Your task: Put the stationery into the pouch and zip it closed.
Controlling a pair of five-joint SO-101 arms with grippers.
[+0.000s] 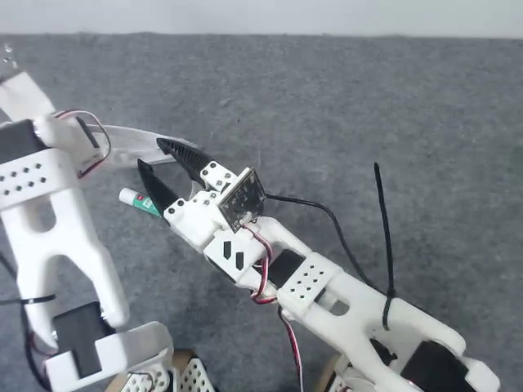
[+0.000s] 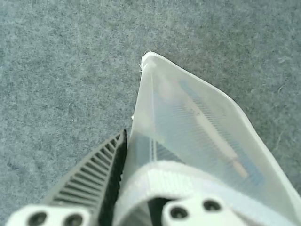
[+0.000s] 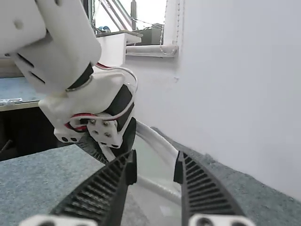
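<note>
Loading step, judged unfinished. Left hand point(image 2: 141, 157) clamped on pouch point(image 2: 197, 122) at left of scene; pens point(image 2: 214, 139) visible inside through mesh. Right hand point(image 1: 150, 153) parted, empty, just beside pouch edge. Marker point(image 1: 139, 200) lying loose on tabletop point(image 1: 368, 106), just near of right hand's nearer finger. Next, likely: bring right hand to pouch's end, close on it. Zipping not yet begun; slider not discernible.
</note>
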